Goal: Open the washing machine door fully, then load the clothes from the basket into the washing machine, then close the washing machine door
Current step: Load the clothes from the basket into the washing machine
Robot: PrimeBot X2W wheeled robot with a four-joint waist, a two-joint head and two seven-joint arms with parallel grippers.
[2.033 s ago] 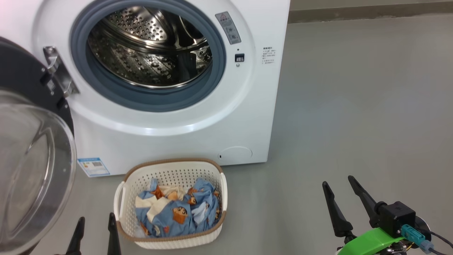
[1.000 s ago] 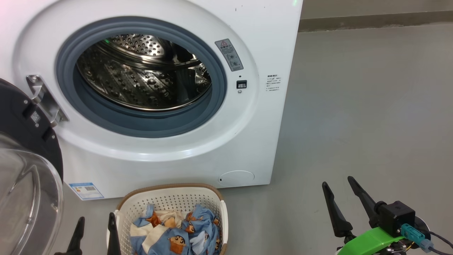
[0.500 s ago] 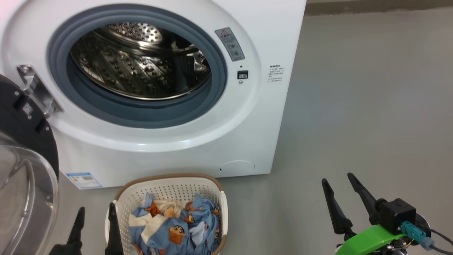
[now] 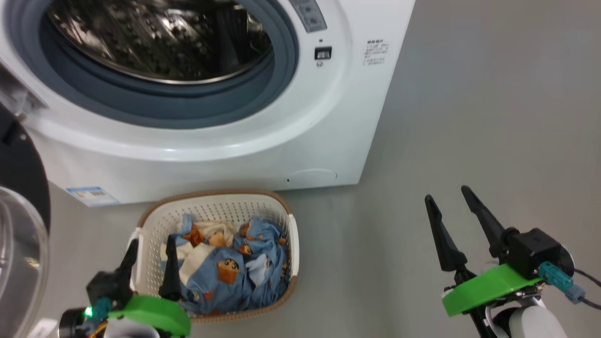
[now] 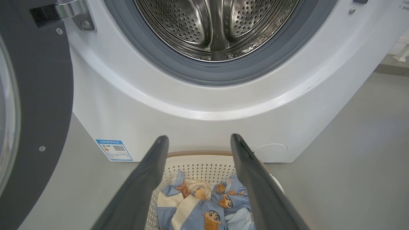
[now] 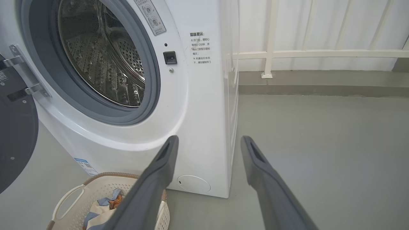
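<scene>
Head view puts my left gripper (image 4: 151,249) over the near-left corner of the basket (image 4: 213,194), long dark fingers spread wide with nothing between them. One finger lines up with the basket's left rim, the other with the clothes (image 4: 235,272) (can't tell if it actually touches fabric). My right gripper (image 4: 447,197) is spread just as wide and empty, over bare grey floor (image 4: 469,117), well apart from everything.

The pile is a crumpled blue-and-cream heap with orange-brown cartoon prints, lying inside the cream perforated plastic with its brown woven-look rim. It all sits on the floor just in front of the washing machine (image 4: 244,155), near the round filter cover (image 4: 312,177). Glossy white front, grey-blue rubber gasket (image 4: 188,108), dimpled steel drum (image 5: 217,28) with its mouth uncovered. The washing machine door (image 4: 21,173) hangs swung out on my left, black rim and clear bulging glass, close beside the left arm.
</scene>
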